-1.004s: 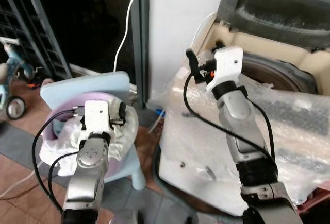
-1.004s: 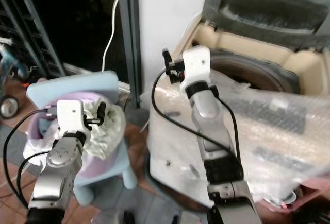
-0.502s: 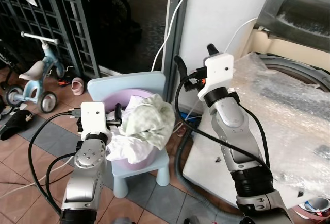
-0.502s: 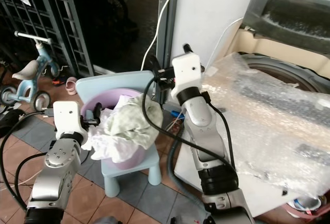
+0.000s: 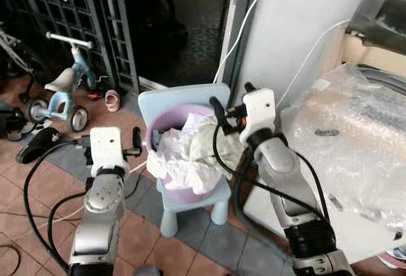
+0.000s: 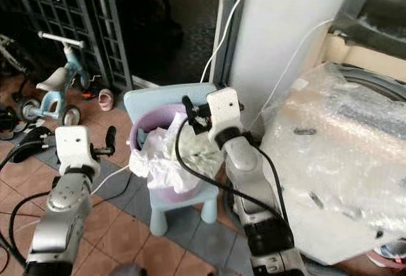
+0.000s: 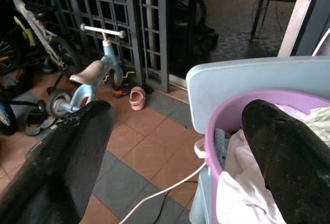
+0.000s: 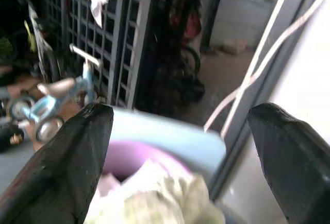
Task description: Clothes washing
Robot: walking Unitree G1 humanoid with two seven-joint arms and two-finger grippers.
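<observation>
- Currently your laundry pile sits heaped in the purple basin on the small blue chair.
- Your left end effector is spread, just beside the basin's rim.
- Your right end effector is spread, empty, above the pile.

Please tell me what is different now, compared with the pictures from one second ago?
The camera turned away from the washer toward the chair. The right hand swung from above the washer to over the laundry in the purple basin. The left hand now sits beside the basin. Both hands stay open, holding nothing.
</observation>
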